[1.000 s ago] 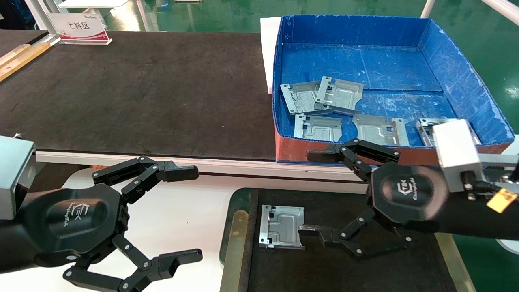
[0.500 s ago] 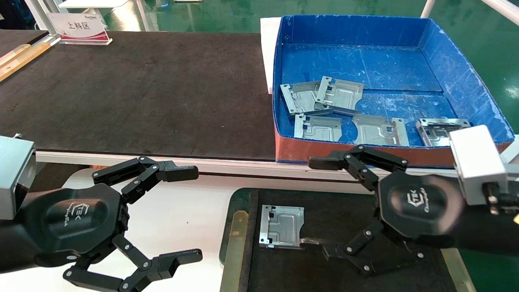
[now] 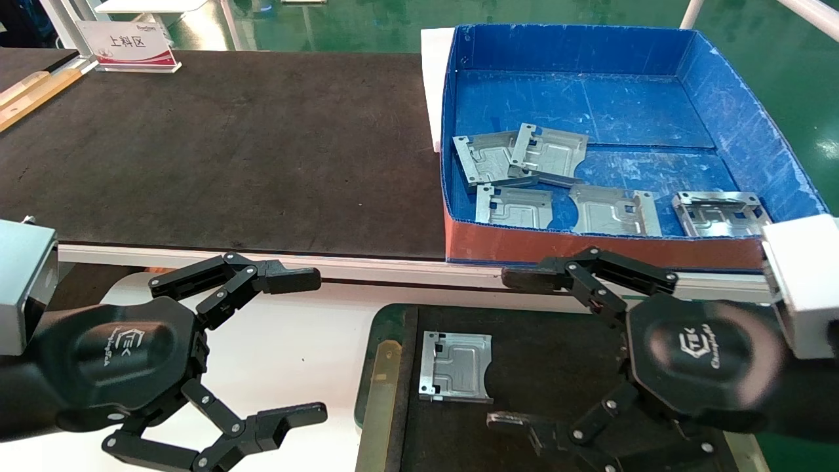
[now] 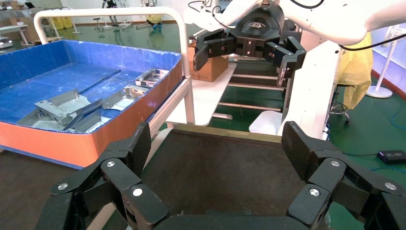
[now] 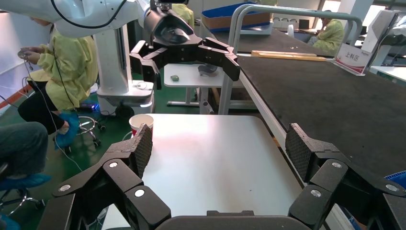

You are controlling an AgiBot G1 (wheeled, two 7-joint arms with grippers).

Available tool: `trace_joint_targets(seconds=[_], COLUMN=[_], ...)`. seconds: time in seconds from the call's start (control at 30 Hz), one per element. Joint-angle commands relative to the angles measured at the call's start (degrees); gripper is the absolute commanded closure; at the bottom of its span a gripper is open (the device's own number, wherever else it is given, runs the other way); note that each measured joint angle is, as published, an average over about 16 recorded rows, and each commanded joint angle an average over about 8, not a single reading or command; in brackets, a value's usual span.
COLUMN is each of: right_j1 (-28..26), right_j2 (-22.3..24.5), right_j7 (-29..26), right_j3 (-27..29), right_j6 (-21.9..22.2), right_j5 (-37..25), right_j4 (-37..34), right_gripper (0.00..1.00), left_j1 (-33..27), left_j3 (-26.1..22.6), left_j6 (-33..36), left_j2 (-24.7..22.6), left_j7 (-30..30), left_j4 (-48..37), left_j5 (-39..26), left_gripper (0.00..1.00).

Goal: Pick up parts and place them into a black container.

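One silver-grey part [image 3: 455, 366] lies flat in the left end of the black container [image 3: 378, 377], free of both grippers. Several more parts [image 3: 549, 152] lie in the blue box [image 3: 754, 137]; the left wrist view shows them too [image 4: 62, 108]. My right gripper [image 3: 511, 349] hovers open over the container's middle, just right of the lone part, holding nothing. In its own view the right gripper [image 5: 221, 146] stands wide open above the white table. My left gripper [image 3: 305, 347] is parked open over the white table left of the container, and looks across the container floor [image 4: 220, 172].
A large black mat [image 3: 229, 144] covers the far bench left of the blue box. A white table [image 3: 308, 341] lies under the left gripper. A paper cup [image 5: 141, 122] stands at that table's edge. A sign [image 3: 128, 44] stands at the back left.
The right gripper has drawn back from the part in the container, moving right and nearer to me, still open. The part stays where it lay. The left arm has not moved.
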State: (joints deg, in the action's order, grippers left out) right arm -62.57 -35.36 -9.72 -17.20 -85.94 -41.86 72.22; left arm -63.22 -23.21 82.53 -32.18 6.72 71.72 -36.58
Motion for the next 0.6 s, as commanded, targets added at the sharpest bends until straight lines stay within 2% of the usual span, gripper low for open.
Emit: trace_joint_targets(seconds=[0.03,0.6], right_j1=[0.79,1.41], right_j2=[0.27,0.5], right_j7=[-0.79,-1.22], right_j3=[0.94,1.66], right_j6=[0.18,0.38], right_j5=[0.01,0.02], right_j4=[1.06,1.83], right_gripper=[0.0,0.0], left_j1=[0.0,0.01], left_j3=[0.0,0.01], left_j6=[0.0,-0.02], left_j2=[0.0,0.0], left_j7=[0.0,0.0], left_j4=[0.0,-0.01], left_j5=[0.0,0.01], left_gripper=[0.0,0.0])
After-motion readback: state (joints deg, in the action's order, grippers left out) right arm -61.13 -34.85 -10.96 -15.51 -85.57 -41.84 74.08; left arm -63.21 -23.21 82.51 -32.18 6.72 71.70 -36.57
